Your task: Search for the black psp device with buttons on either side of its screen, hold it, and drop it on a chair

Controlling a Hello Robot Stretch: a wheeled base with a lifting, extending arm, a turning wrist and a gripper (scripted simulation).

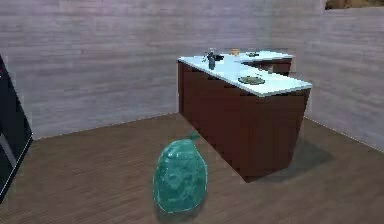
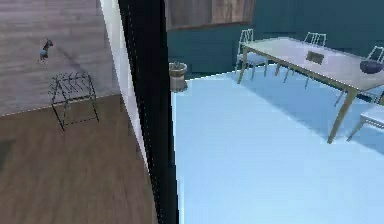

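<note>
Search phase, and everything is placed from the long dining table (image 2: 290, 58). It stands on the pale blue floor (image 2: 260, 150) in the teal-walled room, past a dark partition edge (image 2: 150, 120) that cuts the arm side view top to bottom.

On the other side of that partition from the dining table is wooden floor. As I judge it, the white-topped table (image 1: 235, 120) with brown sides belongs to that wooden-floored room too. A teal, glassy lump (image 1: 180, 178) sits on the floor in front of it.

Chairs next, and they matter for the drop. A white chair (image 2: 248, 50) stands at the dining table's left end, more stand along its far side, and another (image 2: 372, 118) on the near side by the view's right edge.

Between the dining table and the partition are a small bucket-like thing (image 2: 178, 76) and, beyond the partition, a wire rack (image 2: 73, 98).

On the dining table lie a flat dark thing (image 2: 315, 57) and a dark bowl (image 2: 372, 66) near its right end. A few small dark bits (image 1: 212, 60) sit on the white-topped table.

Where's the psp? I cannot tell yet. The flat dark thing on the dining table is my best guess, but it is too small to call.

The pincer's state I cannot tell either.

To search well, turn the base toward the dining table, swing wide of the partition, and close in until that flat shape can be made out. Come in alongside the table, not nose-on to a chair, so the arm can reach across.
</note>
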